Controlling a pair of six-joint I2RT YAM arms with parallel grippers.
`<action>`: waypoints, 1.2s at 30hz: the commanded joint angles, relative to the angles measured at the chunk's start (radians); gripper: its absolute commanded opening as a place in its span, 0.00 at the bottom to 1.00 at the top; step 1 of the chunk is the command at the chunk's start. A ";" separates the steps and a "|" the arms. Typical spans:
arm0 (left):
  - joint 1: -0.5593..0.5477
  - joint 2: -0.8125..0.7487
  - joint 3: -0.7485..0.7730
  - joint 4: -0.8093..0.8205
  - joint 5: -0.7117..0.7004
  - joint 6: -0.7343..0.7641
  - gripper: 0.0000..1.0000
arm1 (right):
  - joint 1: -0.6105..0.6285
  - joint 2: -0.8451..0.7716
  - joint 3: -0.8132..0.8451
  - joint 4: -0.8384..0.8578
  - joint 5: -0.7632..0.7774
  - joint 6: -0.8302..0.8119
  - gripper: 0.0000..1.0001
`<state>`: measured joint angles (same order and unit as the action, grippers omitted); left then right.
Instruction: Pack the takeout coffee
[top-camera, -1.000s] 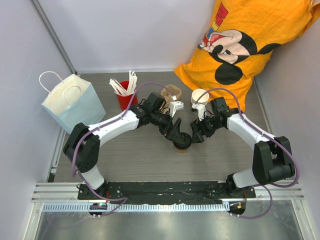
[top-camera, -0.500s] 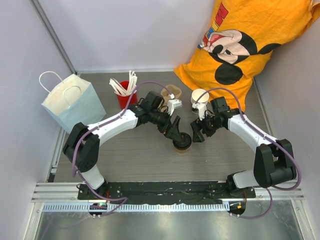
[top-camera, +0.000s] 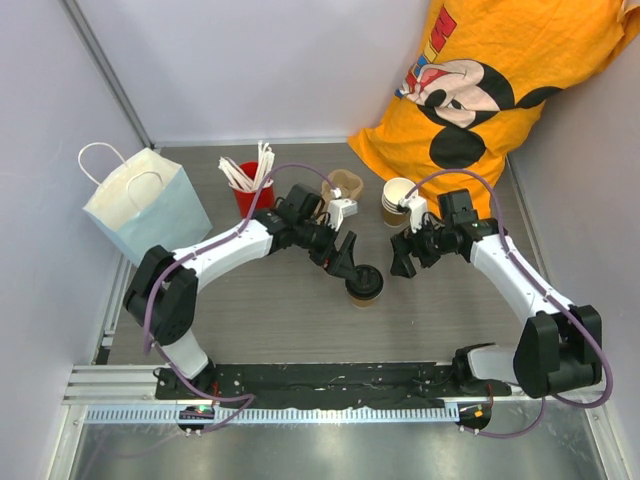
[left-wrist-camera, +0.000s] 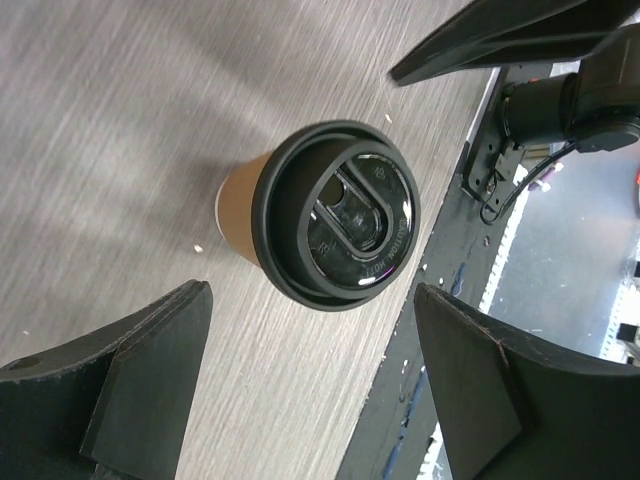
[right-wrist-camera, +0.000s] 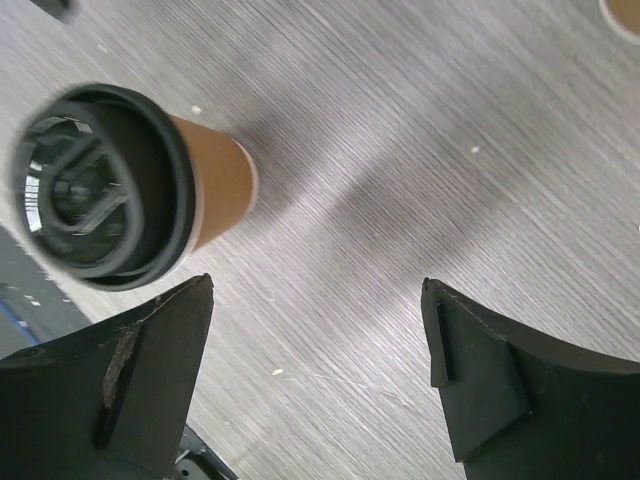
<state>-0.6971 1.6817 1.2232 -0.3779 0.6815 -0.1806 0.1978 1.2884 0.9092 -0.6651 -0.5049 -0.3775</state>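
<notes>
1. Top: the takeout coffee (top-camera: 364, 284), lidded and upright, stands just beside the left gripper (top-camera: 347, 263). The right gripper (top-camera: 403, 263) is near its other side. Only this view shows the red cup (top-camera: 245, 197), which holds white sticks, well apart from the coffee.
2. Left wrist: jaws spread wide, with the coffee just past their tips, ungripped.
3. Right wrist: jaws apart and empty, with the coffee left of the gap.

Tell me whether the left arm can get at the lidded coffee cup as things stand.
Probably yes. The left gripper is open, and the coffee cup stands upright just past its fingertips, nothing between them. The right gripper is off to one side, apart from the cup.
</notes>
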 joint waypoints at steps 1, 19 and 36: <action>0.001 -0.002 -0.007 0.045 0.038 -0.040 0.86 | -0.017 -0.057 0.054 -0.021 -0.099 0.017 0.90; -0.005 0.084 -0.014 0.111 0.030 -0.126 0.86 | -0.090 -0.093 0.068 -0.068 -0.305 0.031 0.90; -0.031 0.092 -0.019 0.126 -0.056 -0.171 0.84 | -0.090 -0.121 0.053 -0.057 -0.285 0.034 0.89</action>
<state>-0.7212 1.7779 1.2053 -0.2886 0.6754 -0.3416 0.1074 1.1992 0.9424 -0.7372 -0.7792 -0.3550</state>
